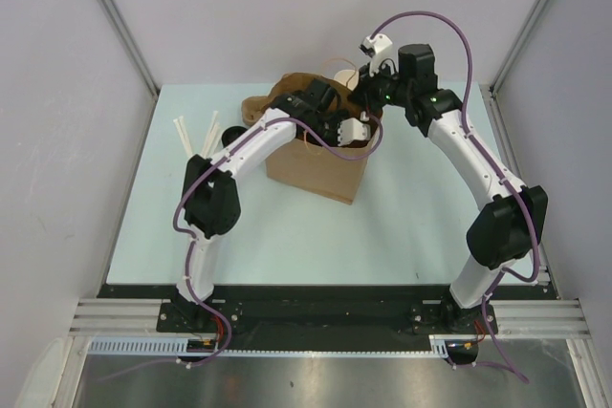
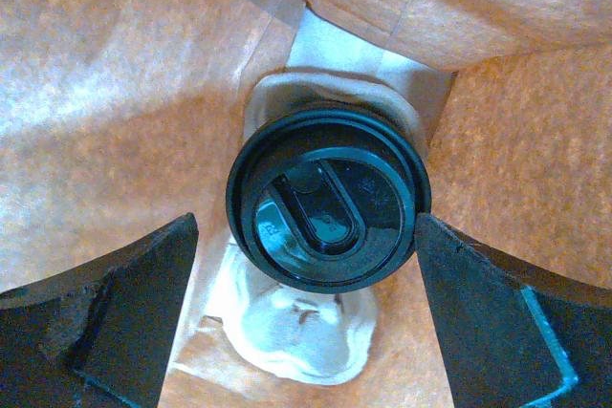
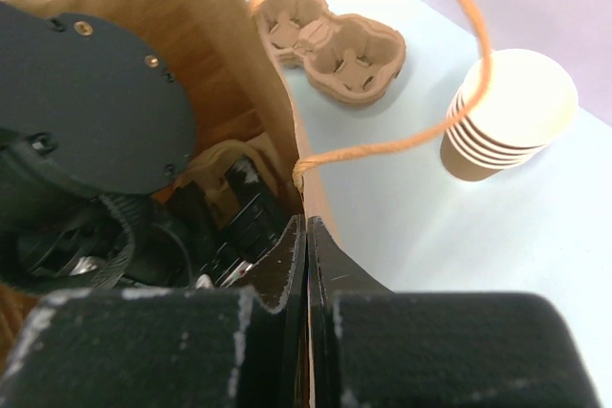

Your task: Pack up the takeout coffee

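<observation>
Takeout coffee [image 2: 328, 200] sits upright at the bottom of the paper bag [image 1: 316, 174], in what looks like a moulded pulp carrier [image 2: 296, 332] on the bag floor. Left gripper [image 2: 304, 226] is inside the bag, straight above the cup, jaws as wide as they go, one either side of the black lid, holding nothing. Right gripper [image 3: 306, 265] is fully closed, pinching the bag's far right rim just under the twine handle [image 3: 459, 26] to hold the mouth open. My read is the next move is releasing the right pinch, with the left arm still down in the bag. Can't see the cup body under the lid, so seating in the carrier well is unconfirmed. Both arms block the bag mouth in the top view. Outside the bag, beyond its rim: a spare carrier [image 3: 330, 45] and a lidless cup stack [image 3: 512, 117].
</observation>
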Available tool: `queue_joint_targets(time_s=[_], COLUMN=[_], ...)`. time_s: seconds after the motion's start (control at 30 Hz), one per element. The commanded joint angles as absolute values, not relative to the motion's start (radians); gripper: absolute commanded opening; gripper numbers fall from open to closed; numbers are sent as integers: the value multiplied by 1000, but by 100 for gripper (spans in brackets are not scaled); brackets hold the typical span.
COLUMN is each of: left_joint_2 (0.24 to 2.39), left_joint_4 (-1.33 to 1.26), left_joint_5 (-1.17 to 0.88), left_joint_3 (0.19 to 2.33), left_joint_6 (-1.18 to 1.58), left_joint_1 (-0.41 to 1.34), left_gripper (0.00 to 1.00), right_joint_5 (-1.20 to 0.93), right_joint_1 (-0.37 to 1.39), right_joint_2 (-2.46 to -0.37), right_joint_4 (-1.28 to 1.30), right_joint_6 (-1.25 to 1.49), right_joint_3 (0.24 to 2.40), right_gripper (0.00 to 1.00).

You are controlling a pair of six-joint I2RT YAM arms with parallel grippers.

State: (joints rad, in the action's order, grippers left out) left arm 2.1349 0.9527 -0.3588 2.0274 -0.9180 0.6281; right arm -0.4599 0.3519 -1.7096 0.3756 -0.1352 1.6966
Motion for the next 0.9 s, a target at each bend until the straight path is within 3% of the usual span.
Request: queue_joint_targets(time_s=[0.0,0.87], left_joint_2=[2039,1901], left_joint_4=[923,888], left_joint_5=[-394,-399], left_joint_3=[2043,2006], left_joint_6=[-925,-913], left_joint_1=[630,627], left_gripper=[100,100], right_joint_5=[-446,-526], right_joint_1=[351,333], right_joint_2=[-1726,-1713], right_joint_4=[345,318], right_joint_6=[-163,-161], right_joint_3=[1712,1689], right_gripper=[0,0])
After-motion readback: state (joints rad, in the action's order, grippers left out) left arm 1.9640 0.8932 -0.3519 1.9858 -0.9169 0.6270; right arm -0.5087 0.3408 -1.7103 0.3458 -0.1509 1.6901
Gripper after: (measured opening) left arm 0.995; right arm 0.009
